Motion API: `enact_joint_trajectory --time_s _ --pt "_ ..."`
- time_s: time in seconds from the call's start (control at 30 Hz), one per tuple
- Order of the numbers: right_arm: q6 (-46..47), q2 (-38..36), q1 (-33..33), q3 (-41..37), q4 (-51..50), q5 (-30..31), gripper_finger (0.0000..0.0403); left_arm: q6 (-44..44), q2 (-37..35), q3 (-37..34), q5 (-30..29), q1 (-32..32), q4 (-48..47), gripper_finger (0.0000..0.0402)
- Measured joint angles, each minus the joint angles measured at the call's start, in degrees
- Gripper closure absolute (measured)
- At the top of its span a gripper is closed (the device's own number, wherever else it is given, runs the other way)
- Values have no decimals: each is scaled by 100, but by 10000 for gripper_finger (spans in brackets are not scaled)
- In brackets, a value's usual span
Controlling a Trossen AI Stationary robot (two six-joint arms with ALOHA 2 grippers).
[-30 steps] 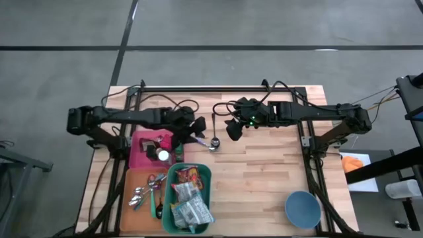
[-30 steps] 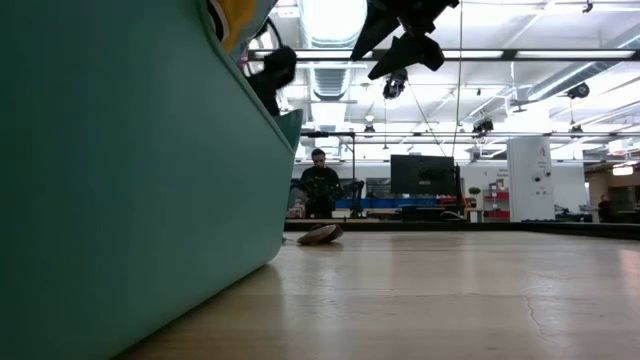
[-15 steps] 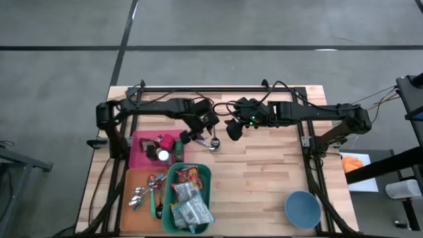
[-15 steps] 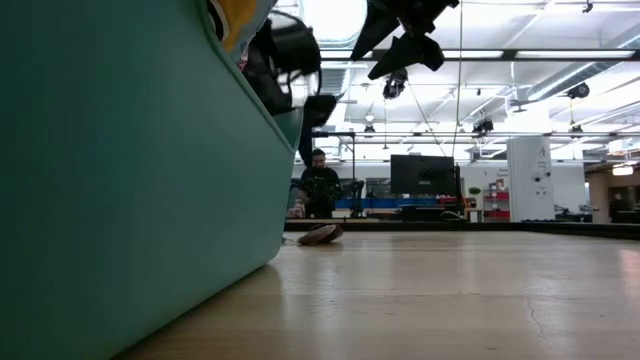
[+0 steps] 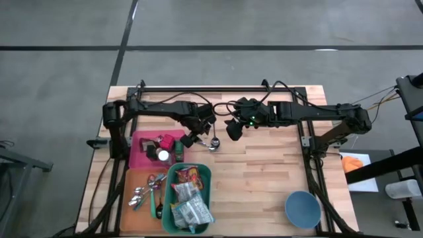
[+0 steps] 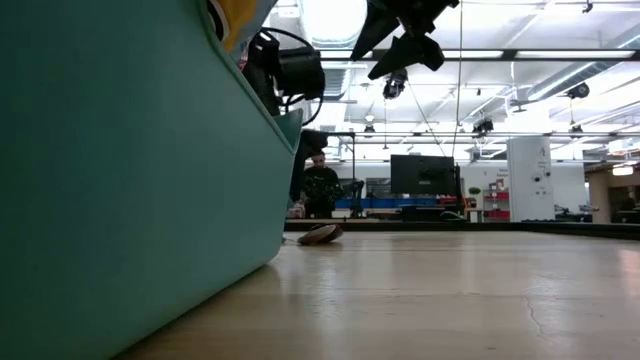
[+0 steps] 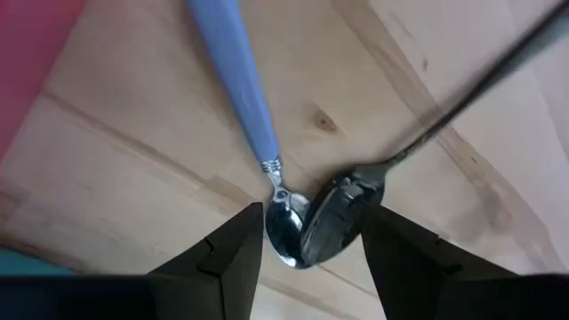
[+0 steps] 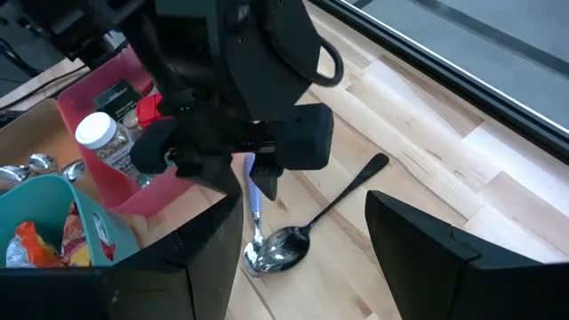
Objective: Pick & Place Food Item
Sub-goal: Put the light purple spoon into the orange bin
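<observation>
Several food packets (image 5: 188,193) lie in a teal bin (image 5: 168,198) near the table's front edge. My left gripper (image 7: 307,267) hangs open, pointing steeply down, over two spoons on the wood: a blue-handled one (image 7: 233,80) and a dark-handled one (image 7: 342,218), whose bowls overlap. In the high view the left gripper (image 5: 197,138) is beside the spoons (image 5: 213,142). My right gripper (image 5: 232,130) hangs open, higher, to the right of the spoons, with nothing between its fingers.
A pink bin (image 5: 140,153) with a white-capped jar and small items stands left of the spoons. An orange tray (image 5: 132,180) holds cutlery. A blue bowl (image 5: 303,208) sits at the near right. The wood between spoons and bowl is bare.
My left arm has stretched out from the table's left, and its gripper has sunk toward the spoons while rolling about its own axis. The gap between its fingers looks the same. The spoons have stayed in place.
</observation>
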Motion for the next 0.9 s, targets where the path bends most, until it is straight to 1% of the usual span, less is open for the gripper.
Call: enact_joint_trajectory --time_s 0.1,0.33,0.6,0.77,0.9 --pt "0 0 -2 2 -2 -1 170 -258 107 0 -6 -5 -14 213" --pt "0 0 -2 2 -4 -1 170 -315 330 28 83 -121 87 213" --pt "0 0 -2 2 -2 -2 170 -1001 371 28 90 -275 25 213" --pt "0 0 0 2 -2 0 170 -1101 431 14 -47 -273 2 213" --pt "0 -2 0 0 2 0 170 -1090 619 20 -58 -273 22 213"
